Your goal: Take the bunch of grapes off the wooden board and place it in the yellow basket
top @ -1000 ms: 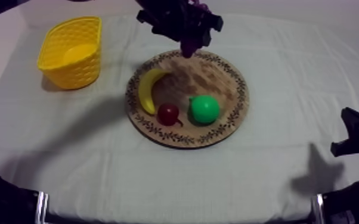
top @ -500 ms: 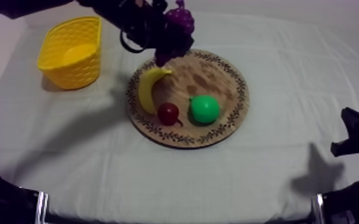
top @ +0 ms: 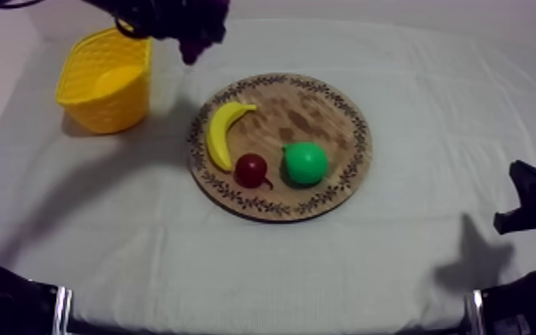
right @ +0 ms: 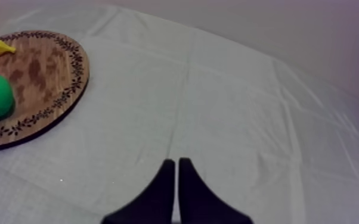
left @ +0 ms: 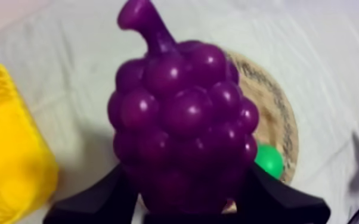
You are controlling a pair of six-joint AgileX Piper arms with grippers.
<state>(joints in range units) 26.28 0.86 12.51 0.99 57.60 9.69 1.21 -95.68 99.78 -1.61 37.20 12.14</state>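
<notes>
While clamped between the black fingers [left: 92,202] of the left pincer [top: 187,43], found the bunch of grapes [left: 179,119] clear of the wooden board [top: 316,111], stem pointing away from the fingers. Held above the worktop [top: 414,267] between board and yellow basket [top: 111,111], near the basket's rim, not yet inside. Lying on the board, close together: banana [top: 223,134], small red fruit [top: 252,169], pear [top: 305,163]. Right pincer [right: 176,173] low over bare worktop, fingers pressed together on nothing, well apart from the board
</notes>
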